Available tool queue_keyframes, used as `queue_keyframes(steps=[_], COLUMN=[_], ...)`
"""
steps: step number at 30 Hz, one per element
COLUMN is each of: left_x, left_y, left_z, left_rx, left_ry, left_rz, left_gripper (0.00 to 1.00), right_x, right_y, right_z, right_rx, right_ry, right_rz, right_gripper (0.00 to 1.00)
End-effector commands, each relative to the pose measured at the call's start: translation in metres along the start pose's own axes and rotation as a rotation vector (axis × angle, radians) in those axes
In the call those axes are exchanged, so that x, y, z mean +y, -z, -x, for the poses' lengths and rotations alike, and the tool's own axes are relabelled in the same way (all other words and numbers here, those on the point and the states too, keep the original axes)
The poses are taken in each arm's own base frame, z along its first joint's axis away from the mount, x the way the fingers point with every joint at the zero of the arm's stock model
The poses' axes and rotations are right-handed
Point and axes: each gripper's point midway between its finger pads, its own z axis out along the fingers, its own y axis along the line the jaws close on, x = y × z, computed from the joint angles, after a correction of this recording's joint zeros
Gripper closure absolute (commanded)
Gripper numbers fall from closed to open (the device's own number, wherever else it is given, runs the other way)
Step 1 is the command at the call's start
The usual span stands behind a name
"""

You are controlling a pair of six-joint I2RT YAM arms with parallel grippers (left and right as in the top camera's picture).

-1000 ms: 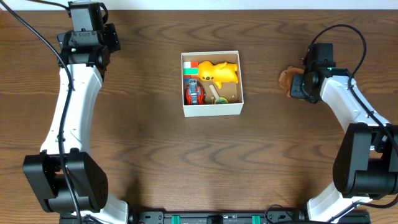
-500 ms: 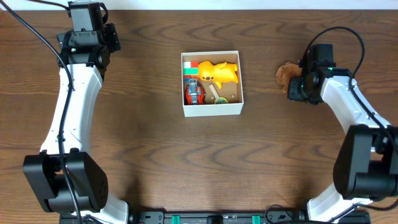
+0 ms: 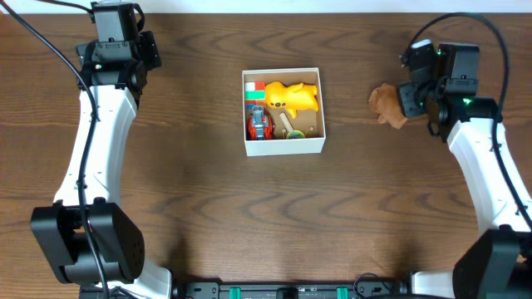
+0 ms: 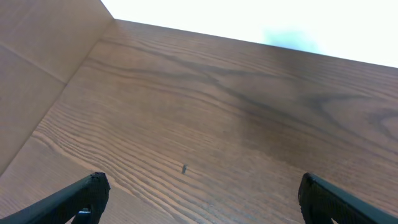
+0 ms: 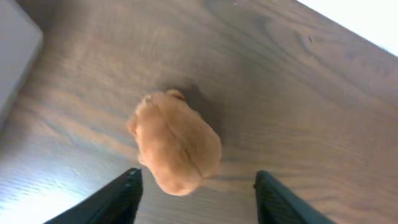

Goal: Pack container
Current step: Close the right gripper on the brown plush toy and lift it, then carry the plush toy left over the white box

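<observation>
Well, my right tool (image 5: 196,186) spread by a brown, perhaps plush toy (image 5: 177,146) right of the container (image 3: 283,148); left tool (image 4: 199,193) likewise spread.

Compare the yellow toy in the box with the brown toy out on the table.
The yellow toy is bright yellow; the brown toy is tan and looks furry. The yellow toy lies inside the container among other toys; the brown toy lies alone on the table. The yellow toy looks longer than the brown toy. Both are small toys.

Left claw (image 4: 200,191) and right claw (image 5: 197,185), jaws wide apart, both slanting well off straight down.
</observation>
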Motion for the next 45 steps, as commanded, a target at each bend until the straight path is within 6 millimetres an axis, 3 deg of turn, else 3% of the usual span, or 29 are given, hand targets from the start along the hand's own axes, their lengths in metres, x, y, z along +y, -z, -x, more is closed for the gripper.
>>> queue_keyframes(steps=[1, 3, 11, 17, 18, 19, 22, 23, 26, 29, 36, 40, 43, 45], left_x=[0.005, 0.005, 0.005, 0.005, 0.005, 0.005, 0.005, 0.005, 0.005, 0.005, 0.005, 0.005, 0.005, 0.005], left_y=[0.009, 0.009, 0.009, 0.009, 0.009, 0.009, 0.009, 0.009, 0.009, 0.009, 0.009, 0.009, 0.009, 0.009], left_z=[0.012, 0.012, 0.012, 0.011, 0.011, 0.012, 0.012, 0.011, 0.012, 0.011, 0.012, 0.012, 0.012, 0.012], left_rx=[-0.03, -0.03, -0.03, -0.03, -0.03, -0.03, -0.03, -0.03, -0.03, -0.03, -0.03, -0.03, -0.03, -0.03], left_ry=[0.018, 0.018, 0.018, 0.018, 0.018, 0.018, 0.018, 0.018, 0.018, 0.018, 0.018, 0.018, 0.018, 0.018], left_rz=[0.006, 0.006, 0.006, 0.006, 0.006, 0.006, 0.005, 0.005, 0.006, 0.006, 0.006, 0.005, 0.006, 0.005], left_gripper=[0.02, 0.02, 0.02, 0.02, 0.02, 0.02, 0.02, 0.02, 0.02, 0.02, 0.02, 0.02, 0.02, 0.02], right_x=[-0.002, -0.004, 0.005, 0.013, 0.013, 0.015, 0.022, 0.023, 0.028, 0.029, 0.023, 0.024, 0.041, 0.067], right_y=[-0.02, -0.032, -0.076, -0.086, -0.087, -0.087, -0.086, -0.085, -0.077, -0.059, 0.004, 0.043, 0.068, 0.085], right_z=[-0.015, -0.025, -0.065, -0.074, -0.073, -0.072, -0.068, -0.066, -0.048, -0.012, 0.076, 0.114, 0.138, 0.151], right_rx=[0.063, 0.103, 0.227, 0.258, 0.255, 0.251, 0.242, 0.237, 0.196, 0.103, -0.142, -0.262, -0.365, -0.449], right_ry=[0.27, 0.273, 0.254, 0.221, 0.217, 0.22, 0.232, 0.235, 0.247, 0.275, 0.316, 0.331, 0.355, 0.387], right_rz=[0.01, 0.012, 0.081, 0.101, 0.101, 0.105, 0.116, 0.117, 0.107, 0.078, -0.015, -0.044, 0.018, 0.125], right_gripper=[0.28, 0.23, 0.21, 0.34, 0.4, 0.52, 0.95, 0.99, 0.99, 0.99, 0.99, 0.99, 0.99, 0.99])
